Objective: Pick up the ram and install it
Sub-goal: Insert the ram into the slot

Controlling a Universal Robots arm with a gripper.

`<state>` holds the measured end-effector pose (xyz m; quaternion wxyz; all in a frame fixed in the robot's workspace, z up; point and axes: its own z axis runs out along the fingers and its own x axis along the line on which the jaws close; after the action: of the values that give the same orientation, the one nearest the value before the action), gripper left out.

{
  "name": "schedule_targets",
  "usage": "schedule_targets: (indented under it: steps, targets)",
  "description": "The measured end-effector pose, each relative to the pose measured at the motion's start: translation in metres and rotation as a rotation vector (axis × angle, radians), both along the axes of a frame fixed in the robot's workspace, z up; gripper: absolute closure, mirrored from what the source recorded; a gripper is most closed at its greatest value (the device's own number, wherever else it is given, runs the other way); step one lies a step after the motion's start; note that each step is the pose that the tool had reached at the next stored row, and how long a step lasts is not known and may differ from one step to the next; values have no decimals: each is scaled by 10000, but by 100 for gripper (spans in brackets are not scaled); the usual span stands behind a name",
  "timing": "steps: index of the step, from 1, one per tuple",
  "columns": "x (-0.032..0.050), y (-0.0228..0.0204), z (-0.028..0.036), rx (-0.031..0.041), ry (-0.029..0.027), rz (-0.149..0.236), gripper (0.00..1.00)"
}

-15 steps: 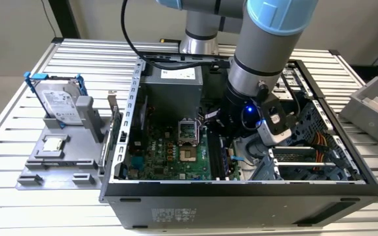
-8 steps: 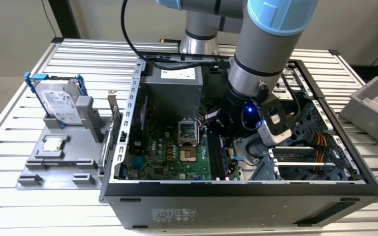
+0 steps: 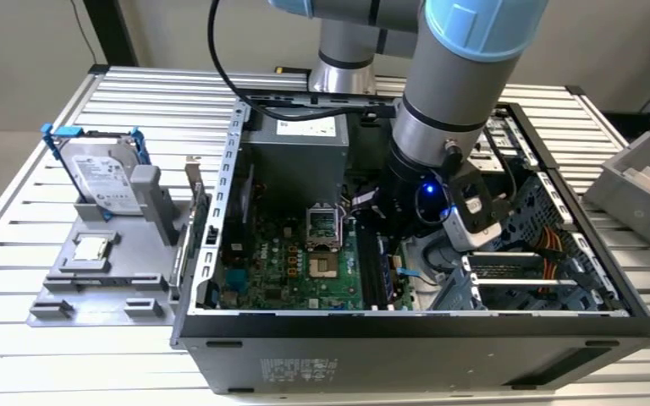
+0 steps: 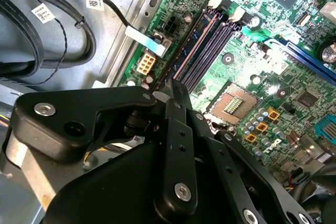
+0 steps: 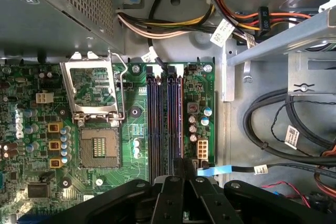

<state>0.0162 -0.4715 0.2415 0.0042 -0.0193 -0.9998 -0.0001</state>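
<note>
- Table (image 3: 9, 254): slatted metal, carries everything.
- Case (image 3: 415, 347): open side up, mid-table, near wall facing cam.
- Arm (image 3: 449, 110): comes down from the far side into the case, wrist over the right half of the board (exterior view's right).
- Board (image 3: 291, 262): green, flat on the case floor. CPU socket (image 5: 97, 148) is open, with the mem slots (image 5: 160, 119) just beside it.
- Drive (image 3: 105, 178): silver, blue bracket, upright on a grey fixture at the exterior view's left, outside the case. Small square chip (image 3: 91, 248) lies on the same fixture, nearer cam.
- Gripper (image 5: 184, 165) (image 4: 176, 85): black fingers pinched together on a thin dark edge, right over the slot row.
- Ram (image 5: 181, 119) (image 4: 181, 51): dark stick, edge-on in both wrist views, in line with the outermost slot, i.e. the side away from the socket, next to the white connector (image 5: 202, 148). One end is between the fingertips. Can't tell if it's fully seated or if the latches are closed.
</note>
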Motion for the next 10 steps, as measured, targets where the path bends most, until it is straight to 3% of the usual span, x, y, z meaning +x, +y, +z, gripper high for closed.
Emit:
schedule_targets:
  steps: [5,10]
  targets:
    - [0,0,0,-1,0,241,100]
    - [-1,0,0,-1,0,880,100]
